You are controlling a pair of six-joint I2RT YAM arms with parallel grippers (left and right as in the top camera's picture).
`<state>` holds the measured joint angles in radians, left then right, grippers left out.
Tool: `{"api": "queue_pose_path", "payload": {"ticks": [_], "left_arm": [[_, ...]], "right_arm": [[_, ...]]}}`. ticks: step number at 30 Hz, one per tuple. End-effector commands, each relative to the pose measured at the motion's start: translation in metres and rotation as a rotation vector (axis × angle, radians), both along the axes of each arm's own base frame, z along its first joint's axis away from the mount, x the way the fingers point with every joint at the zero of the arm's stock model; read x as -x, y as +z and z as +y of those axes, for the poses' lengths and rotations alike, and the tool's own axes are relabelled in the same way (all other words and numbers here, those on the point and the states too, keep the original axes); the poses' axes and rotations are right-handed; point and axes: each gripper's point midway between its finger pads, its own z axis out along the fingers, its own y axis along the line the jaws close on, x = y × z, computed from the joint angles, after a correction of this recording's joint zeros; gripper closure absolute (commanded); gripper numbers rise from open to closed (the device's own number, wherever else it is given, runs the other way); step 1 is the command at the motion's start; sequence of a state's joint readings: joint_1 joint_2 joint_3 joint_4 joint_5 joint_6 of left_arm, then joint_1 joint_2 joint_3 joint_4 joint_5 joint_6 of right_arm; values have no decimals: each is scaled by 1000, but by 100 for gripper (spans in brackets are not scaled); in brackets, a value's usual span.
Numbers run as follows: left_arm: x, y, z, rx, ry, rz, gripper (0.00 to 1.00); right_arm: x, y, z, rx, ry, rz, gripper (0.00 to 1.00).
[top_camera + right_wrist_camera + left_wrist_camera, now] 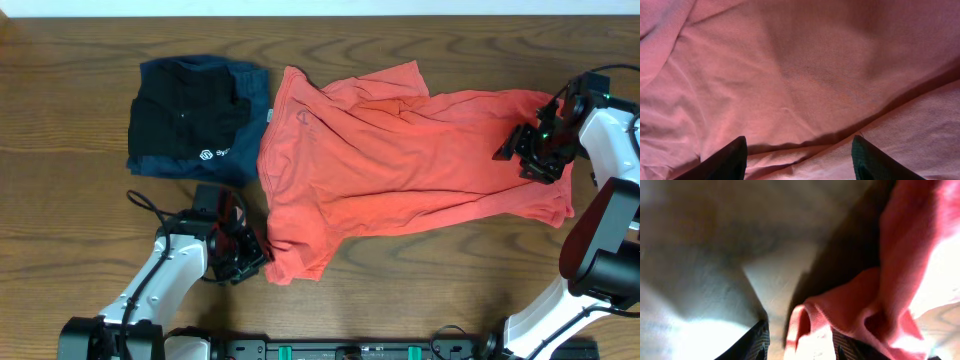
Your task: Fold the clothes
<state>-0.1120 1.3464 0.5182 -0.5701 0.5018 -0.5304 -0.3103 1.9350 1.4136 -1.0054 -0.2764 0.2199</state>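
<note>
A salmon T-shirt (400,160) lies crumpled and spread across the middle and right of the wooden table (70,60). My left gripper (245,258) is at the shirt's lower-left corner. In the left wrist view its fingers (802,345) are apart, with the shirt's hem (900,255) lying between them against the right finger. My right gripper (538,158) is over the shirt's right end. In the right wrist view its fingers (800,160) are wide open just above the wrinkled fabric (805,65), holding nothing.
A folded pile of dark navy and black clothes (190,120) lies at the back left, touching the shirt's left edge. Bare wood lies along the front and far left. A black cable (145,205) loops beside the left arm.
</note>
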Motion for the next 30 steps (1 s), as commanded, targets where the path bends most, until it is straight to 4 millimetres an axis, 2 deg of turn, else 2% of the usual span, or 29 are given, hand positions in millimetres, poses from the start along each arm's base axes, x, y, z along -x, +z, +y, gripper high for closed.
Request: {"api": "queue_pose_path", "payload": {"ticks": [1, 2, 4, 5, 6, 7, 10, 12, 15, 17, 20, 23, 30], "left_arm": [[1, -2, 0, 2, 5, 5, 57], [1, -2, 0, 2, 5, 8, 57], [3, -3, 1, 1, 4, 15, 67], [5, -4, 1, 1, 4, 19, 76], [6, -5, 1, 1, 5, 23, 91], [7, -5, 0, 4, 4, 27, 94], [10, 0, -8, 57, 1, 42, 94], [11, 11, -19, 137, -3, 62, 94], [12, 31, -22, 151, -32, 90, 94], [11, 43, -14, 92, -54, 89, 93], [9, 60, 15, -96, -51, 81, 94], [8, 75, 30, -183, -48, 58, 94], [8, 94, 35, -206, -37, -34, 94]], "right_arm": [[-5, 10, 0, -4, -13, -30, 35], [-5, 10, 0, -4, -13, -30, 35], [-5, 10, 0, -4, -13, -30, 35], [-5, 10, -1, -4, -13, -30, 35], [-5, 10, -1, -4, -13, -30, 35], [-5, 10, -1, -4, -13, -30, 35], [-5, 10, -1, -4, -13, -30, 35], [-5, 10, -1, -4, -13, -30, 35], [-5, 10, -1, -4, -13, -30, 35], [-5, 10, -1, -4, -13, -31, 35], [-6, 10, -1, -3, -13, -34, 35], [-6, 10, -1, -2, -13, -33, 35], [-6, 10, -1, -2, -13, -34, 35]]}}
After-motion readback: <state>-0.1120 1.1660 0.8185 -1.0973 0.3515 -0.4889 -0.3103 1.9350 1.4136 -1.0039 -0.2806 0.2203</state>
